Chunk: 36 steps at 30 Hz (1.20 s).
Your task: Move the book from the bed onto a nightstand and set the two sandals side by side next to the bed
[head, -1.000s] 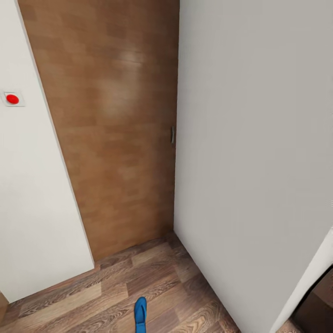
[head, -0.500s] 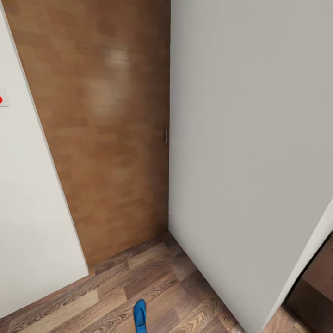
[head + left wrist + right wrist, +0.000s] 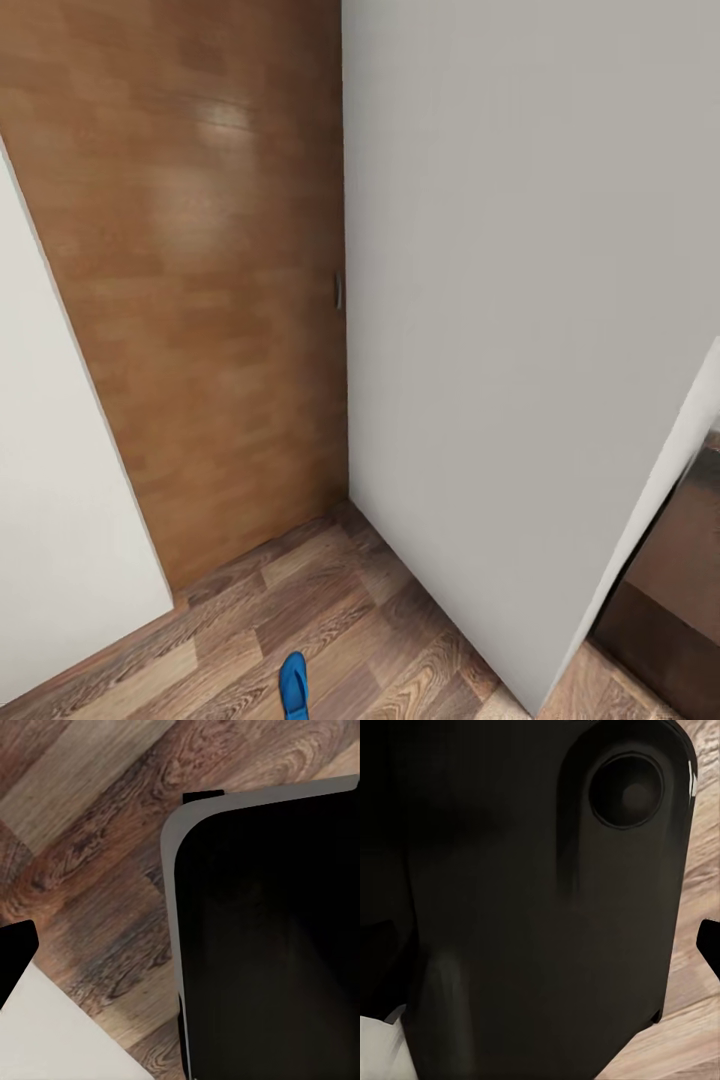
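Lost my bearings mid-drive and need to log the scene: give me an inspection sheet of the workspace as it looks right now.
Surface: grey-brown wood-plank floor, bare where visible.
Job's things: one bright blue flat sandal at the head view's bottom edge, partly cut off.
Clutter: nothing seen.
Tools: left and right cannot be judged open or shut; the wrist views show dark robot bodywork over floor.
Cables: nothing seen.
Surroundings: glossy brown wooden door with small grey handle, light-grey wall, dark brown furniture at lower right.
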Available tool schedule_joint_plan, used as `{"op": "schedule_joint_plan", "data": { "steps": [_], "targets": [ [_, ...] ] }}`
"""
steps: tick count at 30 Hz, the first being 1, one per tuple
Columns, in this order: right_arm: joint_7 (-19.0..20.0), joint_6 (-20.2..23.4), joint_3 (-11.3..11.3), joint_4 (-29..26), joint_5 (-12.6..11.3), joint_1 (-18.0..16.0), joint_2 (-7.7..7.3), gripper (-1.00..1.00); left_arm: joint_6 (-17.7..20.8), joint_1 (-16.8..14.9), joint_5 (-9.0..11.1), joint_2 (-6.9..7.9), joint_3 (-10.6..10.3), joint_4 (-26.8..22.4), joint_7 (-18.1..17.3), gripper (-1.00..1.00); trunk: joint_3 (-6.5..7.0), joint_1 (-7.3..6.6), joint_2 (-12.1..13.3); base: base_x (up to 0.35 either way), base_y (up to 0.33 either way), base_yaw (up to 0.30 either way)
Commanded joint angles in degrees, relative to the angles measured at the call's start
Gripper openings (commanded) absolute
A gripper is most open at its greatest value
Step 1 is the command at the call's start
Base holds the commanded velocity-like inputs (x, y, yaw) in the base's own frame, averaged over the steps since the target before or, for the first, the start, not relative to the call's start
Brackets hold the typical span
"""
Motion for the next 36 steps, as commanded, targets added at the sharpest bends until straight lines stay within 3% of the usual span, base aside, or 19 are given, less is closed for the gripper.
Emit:
{"op": "schedule_joint_plan", "data": {
  "steps": [1,36],
  "targets": [
    [0.01,-0.1,-0.16,0.02,0.06,-0.02,0.01,1.0,-0.08,0.03,-0.31,0.02,-0.13,-0.11,-0.02,1.0,-0.05,0.0,-0.02,0.0,0.011,-0.164],
    [0.01,-0.13,-0.26,0.01,0.06,0.0,0.01,1.0,-0.08,0.03,-0.31,0.06,-0.09,-0.11,-0.04,1.0,-0.05,0.0,-0.02,0.0,0.015,-0.162]
  ]
}}
